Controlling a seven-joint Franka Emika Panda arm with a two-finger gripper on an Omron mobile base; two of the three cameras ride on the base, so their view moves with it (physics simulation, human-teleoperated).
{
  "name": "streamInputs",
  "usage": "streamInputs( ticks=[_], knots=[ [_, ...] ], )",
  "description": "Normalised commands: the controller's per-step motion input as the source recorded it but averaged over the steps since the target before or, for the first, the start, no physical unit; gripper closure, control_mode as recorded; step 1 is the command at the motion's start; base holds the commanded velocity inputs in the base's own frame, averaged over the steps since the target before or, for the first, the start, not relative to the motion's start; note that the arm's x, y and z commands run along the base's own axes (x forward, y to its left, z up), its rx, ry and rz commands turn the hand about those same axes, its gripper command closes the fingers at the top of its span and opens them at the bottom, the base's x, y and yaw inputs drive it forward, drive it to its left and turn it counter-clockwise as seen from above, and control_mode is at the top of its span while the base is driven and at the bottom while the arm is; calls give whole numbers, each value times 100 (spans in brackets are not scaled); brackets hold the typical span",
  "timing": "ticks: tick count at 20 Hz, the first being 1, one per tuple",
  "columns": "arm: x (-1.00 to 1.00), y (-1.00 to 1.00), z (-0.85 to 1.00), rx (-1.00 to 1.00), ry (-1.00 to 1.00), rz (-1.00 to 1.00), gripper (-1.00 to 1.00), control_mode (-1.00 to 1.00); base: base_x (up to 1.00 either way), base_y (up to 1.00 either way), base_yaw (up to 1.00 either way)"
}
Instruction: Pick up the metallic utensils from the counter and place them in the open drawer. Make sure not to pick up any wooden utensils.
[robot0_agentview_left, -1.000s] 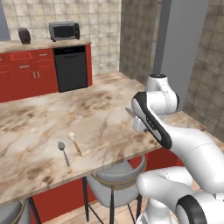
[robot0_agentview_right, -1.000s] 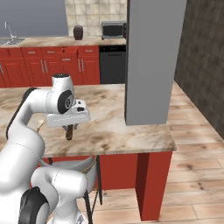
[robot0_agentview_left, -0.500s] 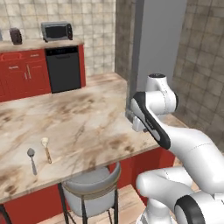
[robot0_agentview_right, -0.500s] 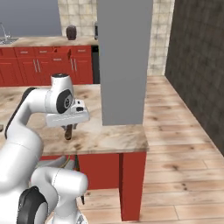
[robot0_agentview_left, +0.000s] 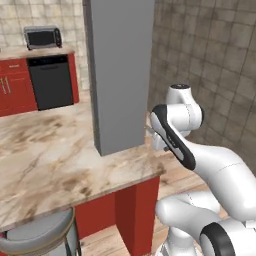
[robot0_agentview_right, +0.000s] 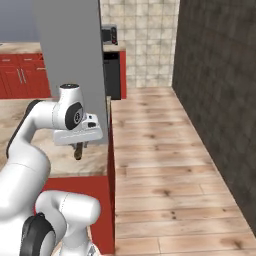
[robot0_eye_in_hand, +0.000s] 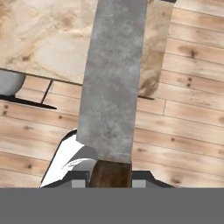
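Beige marble with brown veining spreads across the counter (robot0_agentview_left: 55, 155), red base beneath it, and a grey pillar (robot0_agentview_left: 120, 70) rises from its far end. Behind, a red cabinet run carries a black dishwasher (robot0_agentview_left: 52, 87) with a small toaster oven (robot0_agentview_left: 42, 36) on top. A grey-cushioned stool (robot0_agentview_left: 37, 237) sits tucked at the counter's near edge.

And there's the gripper (robot0_agentview_right: 78, 148) — clamped on the kitchen knife (robot0_eye_in_hand: 114, 83), no question about it. In the hand view the 2 dark finger tips sit tight on either side of the dark brown handle, and the blade runs straight up the picture away from the hand: broad, flat, dull silver-grey with a mottled, brushed look, straight-edged along both sides and squared off where it meets the handle.

From the right base view the brown handle end pokes out beneath the white hand, hanging near the counter's end, just in front of the pillar. In the left base view the hand sits right beside the pillar's near corner, a sliver of metal showing there.

Under the blade, the hand view catches the counter's edge, then plank wood floor (robot0_agentview_right: 165, 165) — pale boards running out toward the dark tiled wall (robot0_agentview_right: 220, 85).
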Motion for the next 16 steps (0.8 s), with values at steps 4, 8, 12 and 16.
streamInputs(
  ticks=[4, 8, 12, 16],
  knots=[
    [0, 0, 0, 0, 0, 0, 100, 100, 43, -100, 4],
    [0, 0, 0, 0, 0, 0, 100, 100, 50, -100, 11],
    [0, 0, 0, 0, 0, 0, 100, 100, 59, -100, 25],
    [0, 0, 0, 0, 0, 0, 100, 100, 76, -59, 37]
  ],
)
